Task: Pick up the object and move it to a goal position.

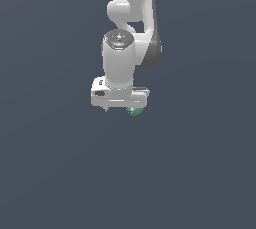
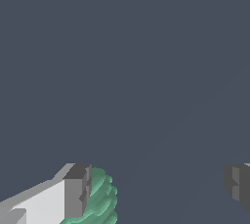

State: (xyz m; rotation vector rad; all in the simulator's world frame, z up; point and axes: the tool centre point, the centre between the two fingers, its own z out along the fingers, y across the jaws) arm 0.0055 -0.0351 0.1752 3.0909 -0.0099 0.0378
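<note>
Under the white claw sits the small green lumpy thing. In the exterior view only a little bit of it peeks out below the claw's body, toward the exterior view's right. The arm comes down from above and hides most of it.

In the wrist view the green lumpy thing is right next to one gray finger. It looks like it touches that finger or is just beside it. The other finger is far away across a wide gap. So the claw is open wide, and it does not squeeze the green thing. The green thing is not in the middle of the gap. It is off to one side.

How far along is the job? I think it is near the start. The claw is down by the green thing, but the grab is not done. It is not lifted, as far as I can tell. The floor is plain dark gray, so it is hard to see how high things are. I see no mark for the goal spot in either picture, so I cannot say where the green thing has to go. What is left: close the claw, lift, and carry.

There are no words, no labels and no brand names to read anywhere.
</note>
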